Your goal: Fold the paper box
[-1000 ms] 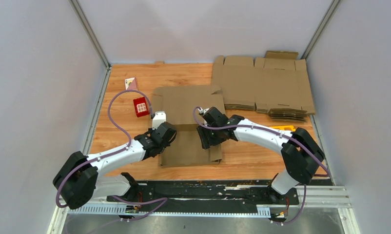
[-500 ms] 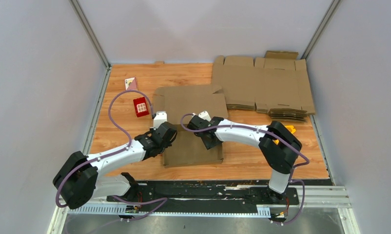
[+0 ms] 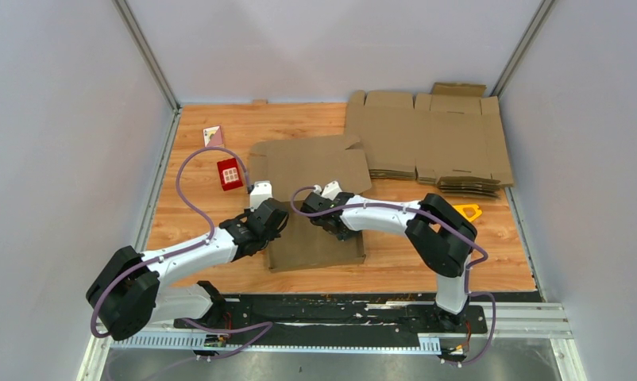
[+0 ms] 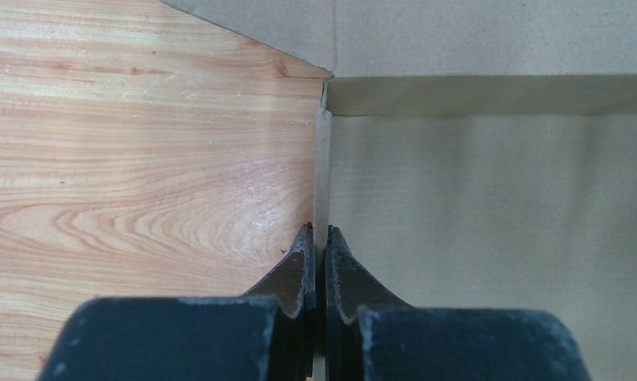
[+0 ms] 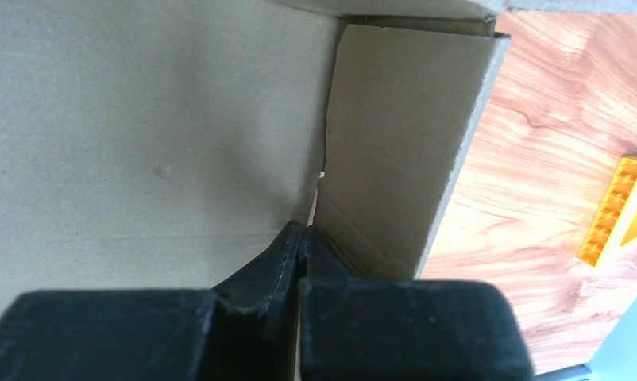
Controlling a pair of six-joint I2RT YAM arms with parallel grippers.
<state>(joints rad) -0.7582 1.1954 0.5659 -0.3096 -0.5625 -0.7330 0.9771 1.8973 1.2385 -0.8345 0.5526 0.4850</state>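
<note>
Top external view places the paper box (image 3: 311,167) near the middle of the table (image 3: 196,218), between the two arms. It is a partly folded brown sheet: the far panel lies flat, and the near part reaches toward the arm bases. A pile of flat sheets (image 3: 426,135) lies right beside it at the far right. A small red box (image 3: 229,174) sits near the sheet's left edge, and a yellow piece (image 3: 466,211) lies to the right.

In the left wrist view, we see the left gripper (image 4: 318,238) clenched on the thin left side wall of the box, which stands on edge between its fingers. In the right wrist view, the right gripper (image 5: 301,234) is closed tight, its tips set at the crease where the base panel meets the right side flap (image 5: 403,151). That flap leans partly upward. We cannot tell whether any cardboard is pinched between these tips.

We judge the step in hand to be raising and holding the two side walls.

For the next move we recommend the following:
1. Keep the left wall pinched and upright.
2. Confirm the right tips have real purchase on the flap.
3. Swing the flap about its crease without dragging the sheet across the table.
</note>
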